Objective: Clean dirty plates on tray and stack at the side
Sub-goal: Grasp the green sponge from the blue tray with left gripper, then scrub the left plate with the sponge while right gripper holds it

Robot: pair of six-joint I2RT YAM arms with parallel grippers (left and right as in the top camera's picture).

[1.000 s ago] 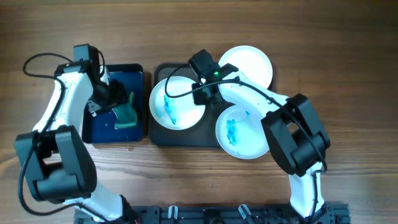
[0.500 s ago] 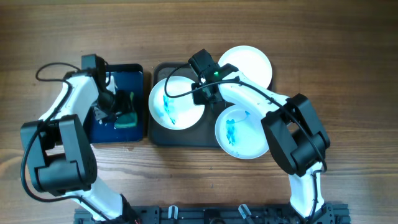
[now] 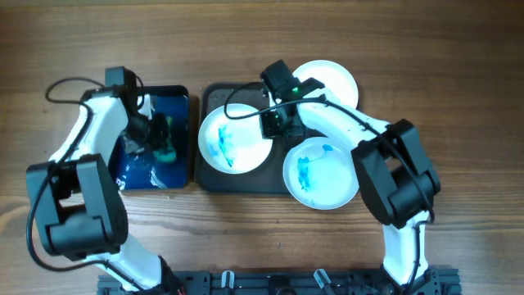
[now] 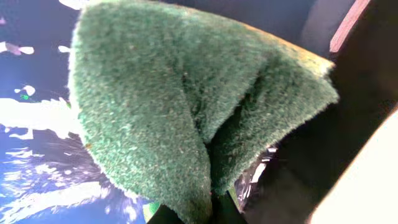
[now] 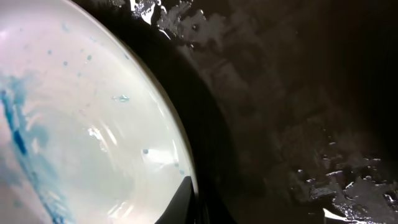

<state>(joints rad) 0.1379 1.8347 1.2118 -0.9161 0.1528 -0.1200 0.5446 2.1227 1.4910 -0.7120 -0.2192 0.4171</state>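
Sponge first: my left tool is closed on it, the green pile bunched in its grip. It hangs over the small tray, whose blue floor glints wet — a sensible place to soak it, I judge, before it goes to any plate. My right tool is narrow, nipping the right rim of the left plate; the wrist view shows the white lip right at the tool's tip, with the dark, wet tray beyond. I read that hold as a brace — the plate lies on a slick floor and would slide or spin under a scrub unless something pins its edge. It sits at the tray's left end with blue streaks on its face, so it is not yet cleaned. The front plate, also smeared blue, overlaps the tray's right side and juts out over the table. The back plate lies far right, partly under my right arm, and from above I see no blue on it. Nothing is stacked at the side, so I judge the job barely begun: next the sponge must cross to the held plate.
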